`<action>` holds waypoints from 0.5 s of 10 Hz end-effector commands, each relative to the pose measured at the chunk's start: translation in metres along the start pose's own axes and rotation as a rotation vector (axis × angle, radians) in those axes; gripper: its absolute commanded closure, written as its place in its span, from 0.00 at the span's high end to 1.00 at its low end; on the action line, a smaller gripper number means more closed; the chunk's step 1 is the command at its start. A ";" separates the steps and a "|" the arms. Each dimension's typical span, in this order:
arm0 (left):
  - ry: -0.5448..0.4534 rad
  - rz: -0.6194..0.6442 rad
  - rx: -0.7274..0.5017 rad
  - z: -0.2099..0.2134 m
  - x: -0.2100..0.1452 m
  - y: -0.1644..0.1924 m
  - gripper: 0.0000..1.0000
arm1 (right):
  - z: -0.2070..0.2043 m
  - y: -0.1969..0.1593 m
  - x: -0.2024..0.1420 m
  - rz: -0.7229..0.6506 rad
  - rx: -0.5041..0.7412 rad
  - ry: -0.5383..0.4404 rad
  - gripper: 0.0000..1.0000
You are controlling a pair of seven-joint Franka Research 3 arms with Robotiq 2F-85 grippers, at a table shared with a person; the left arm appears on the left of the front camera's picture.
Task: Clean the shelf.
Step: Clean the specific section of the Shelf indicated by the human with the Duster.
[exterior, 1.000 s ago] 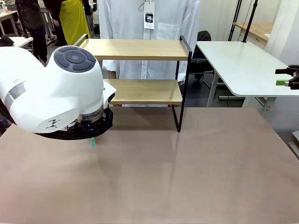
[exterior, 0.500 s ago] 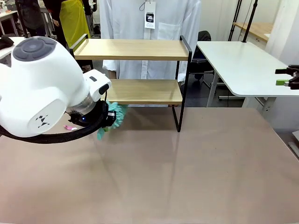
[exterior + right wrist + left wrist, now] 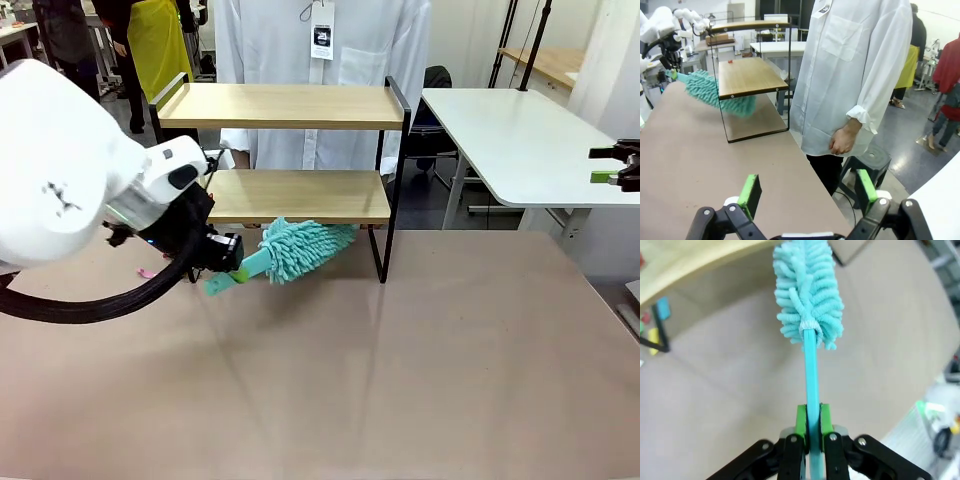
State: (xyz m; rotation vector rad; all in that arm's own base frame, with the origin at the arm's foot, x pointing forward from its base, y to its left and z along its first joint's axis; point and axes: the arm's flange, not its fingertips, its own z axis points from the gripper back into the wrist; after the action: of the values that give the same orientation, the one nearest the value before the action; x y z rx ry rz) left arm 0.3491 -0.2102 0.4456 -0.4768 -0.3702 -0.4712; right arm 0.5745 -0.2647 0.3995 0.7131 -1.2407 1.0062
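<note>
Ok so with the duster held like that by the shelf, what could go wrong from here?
The left gripper pinches the duster only by its thin handle, so it could twist in the pads when pressed on a board. Its fluffy head sits by the lower board's front edge and might snag the black frame of the shelf. A hard push may slide the shelf toward the person standing just behind it.

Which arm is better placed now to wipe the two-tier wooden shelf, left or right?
Left. The left gripper is shut on the turquoise fluffy duster, whose head is close to the lower board of the black-framed wooden shelf. The right gripper is open, empty, far from it.
</note>
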 end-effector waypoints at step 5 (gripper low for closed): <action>0.221 -0.357 -0.093 0.072 -0.033 0.030 0.13 | 0.000 0.000 0.003 0.005 -0.003 0.001 1.00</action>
State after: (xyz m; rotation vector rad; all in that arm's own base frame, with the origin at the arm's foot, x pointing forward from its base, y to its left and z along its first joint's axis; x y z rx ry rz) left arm 0.3300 -0.1516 0.4540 -0.4860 -0.1923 -0.7974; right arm 0.5744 -0.2648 0.3994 0.7131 -1.2406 1.0060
